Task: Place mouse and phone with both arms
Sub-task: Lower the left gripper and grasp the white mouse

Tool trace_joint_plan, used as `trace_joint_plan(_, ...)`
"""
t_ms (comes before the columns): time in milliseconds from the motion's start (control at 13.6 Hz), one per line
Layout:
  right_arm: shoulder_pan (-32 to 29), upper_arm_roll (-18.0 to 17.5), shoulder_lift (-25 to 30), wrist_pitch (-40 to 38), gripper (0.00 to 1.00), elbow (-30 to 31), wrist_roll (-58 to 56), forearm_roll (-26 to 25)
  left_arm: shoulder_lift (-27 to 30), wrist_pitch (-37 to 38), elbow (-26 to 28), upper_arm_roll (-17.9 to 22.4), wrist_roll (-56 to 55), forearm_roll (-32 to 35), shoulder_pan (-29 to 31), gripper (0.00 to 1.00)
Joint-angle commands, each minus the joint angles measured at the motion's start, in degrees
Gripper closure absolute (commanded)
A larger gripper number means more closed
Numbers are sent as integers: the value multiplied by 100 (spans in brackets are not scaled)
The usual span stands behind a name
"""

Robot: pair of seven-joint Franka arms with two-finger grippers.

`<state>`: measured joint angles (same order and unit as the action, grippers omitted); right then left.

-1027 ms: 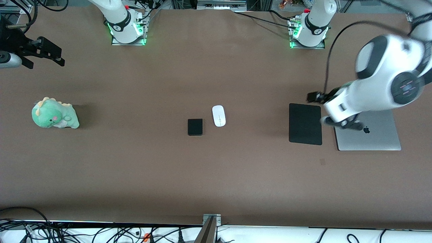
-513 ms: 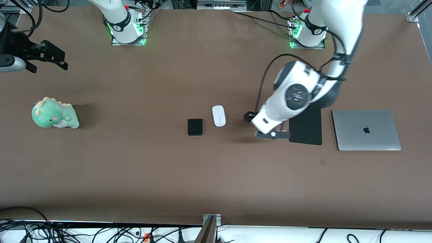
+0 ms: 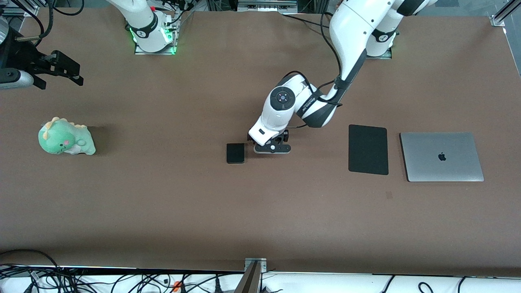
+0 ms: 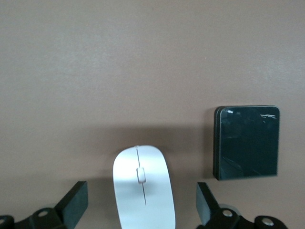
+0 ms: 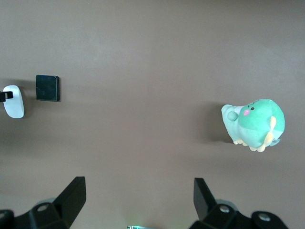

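Observation:
The white mouse (image 4: 143, 188) lies on the brown table, hidden under the left arm's hand in the front view. My left gripper (image 3: 267, 143) is open and low over the mouse, one finger (image 4: 74, 202) on each side of it with gaps, not touching, as the left wrist view (image 4: 141, 206) shows. The black phone (image 3: 235, 153) lies flat right beside the mouse, toward the right arm's end. It also shows in the left wrist view (image 4: 246, 142). My right gripper (image 3: 73, 72) is open and empty, up over the table's right-arm end, and waits. Its wrist view (image 5: 138, 198) shows the phone (image 5: 47, 88) and the mouse (image 5: 13, 101) far off.
A green dinosaur plush (image 3: 66, 141) sits near the right arm's end, and shows in the right wrist view (image 5: 255, 124). A large flat black pad (image 3: 368, 149) and a closed silver laptop (image 3: 441, 156) lie side by side toward the left arm's end.
My left arm has swung from over the laptop, past the black pad, to the mouse and dropped low around it. The right gripper has barely shifted. Mouse and phone have not moved.

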<state>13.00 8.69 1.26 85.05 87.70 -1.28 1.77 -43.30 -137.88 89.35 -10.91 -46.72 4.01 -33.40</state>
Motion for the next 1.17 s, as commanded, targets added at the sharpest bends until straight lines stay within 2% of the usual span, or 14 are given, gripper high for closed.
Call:
trace_joint_plan(0, -17, 9, 67, 29, 0, 2, -101, 113, -292, -37, -207, 116, -539, 564, -237, 0)
trace_joint_plan(147, -17, 36, 76, 29, 0, -25, -92, 131, -381, -46, -207, 107, -575, 1170, -237, 0)
trace_joint_plan(220, -17, 36, 76, 21, 0, -25, -101, 122, -434, -63, -199, 116, -732, 1216, -315, 0)
trace_joint_plan(367, -17, 10, 50, 29, 0, -25, -101, 131, -521, -72, -207, 116, -1145, 1225, -439, 0)
trace_joint_plan(733, 70, -228, -82, 47, 0, -16, -48, 113, -575, -90, -234, 98, -1320, 1164, -430, 0)
trace_joint_plan(1100, 71, -237, -144, 29, 0, -16, -101, 104, -557, -55, -199, 98, -1341, 1207, -421, 0)
